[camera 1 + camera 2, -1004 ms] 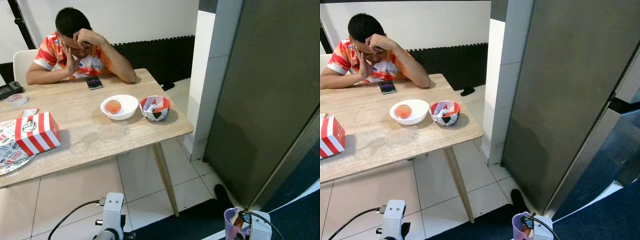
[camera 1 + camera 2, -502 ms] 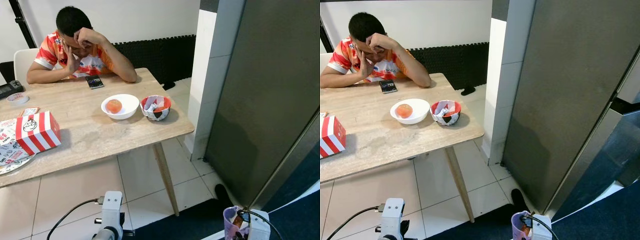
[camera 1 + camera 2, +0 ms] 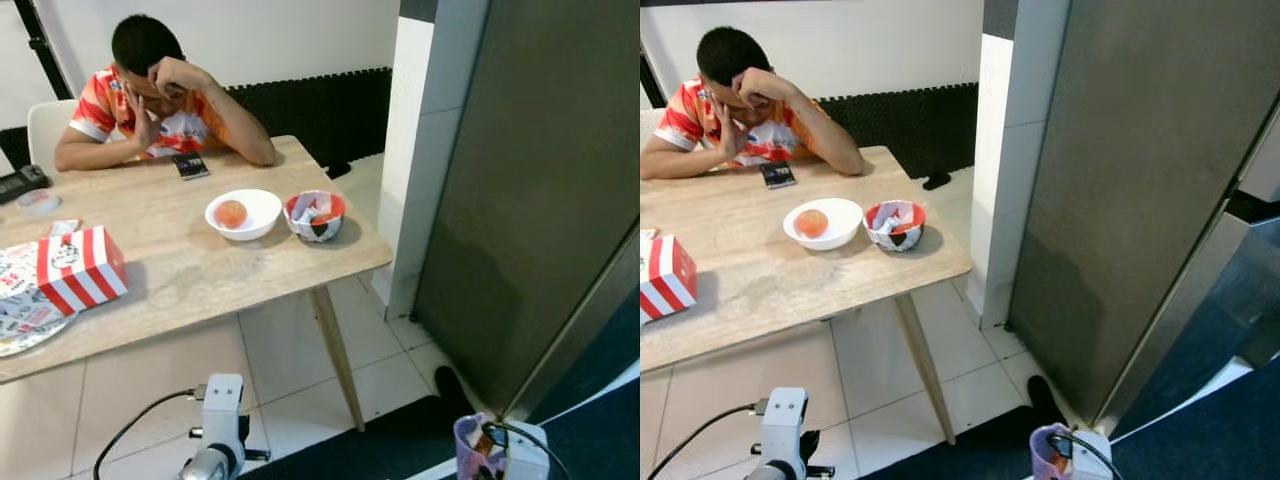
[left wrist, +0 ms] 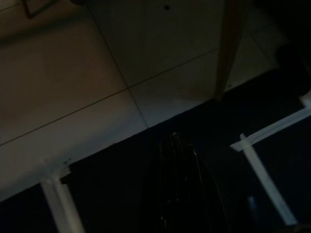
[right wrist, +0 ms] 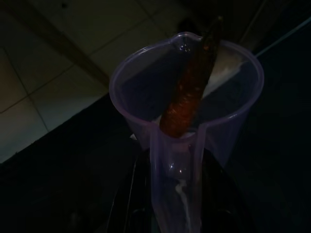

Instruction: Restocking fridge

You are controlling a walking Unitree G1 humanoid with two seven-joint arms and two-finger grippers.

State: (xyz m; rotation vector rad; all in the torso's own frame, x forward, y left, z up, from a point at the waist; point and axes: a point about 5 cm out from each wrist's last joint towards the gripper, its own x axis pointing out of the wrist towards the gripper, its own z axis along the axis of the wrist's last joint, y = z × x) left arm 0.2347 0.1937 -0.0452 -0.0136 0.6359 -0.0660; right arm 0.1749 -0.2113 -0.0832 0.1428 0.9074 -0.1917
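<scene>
I stand facing the tall grey steel fridge with its door closed, at about two o'clock from me, and I judge this to be the carry step of restocking: bringing the load up to the fridge. My right gripper is pinching the handle of a translucent purple plastic jug, down at five o'clock low in my head views. Inside the jug leans a long orange-red carrot-like vegetable, its tip poking above the rim. My left gripper hangs idle over the floor at seven o'clock, where pale tile meets a dark blue mat; the picture is dark, but its fingers are together.

The next move, as I judge it, calls for getting the fridge door open — my free left arm looks the natural one for that — while keeping the jug upright so the vegetable stays in.

My head views give the room: a light wooden table at eleven o'clock, a person seated behind it, a white bowl holding an orange fruit, and a red-rimmed patterned bowl just beside it. The right wrist view adds what the head views barely catch — the jug's contents, close up.
</scene>
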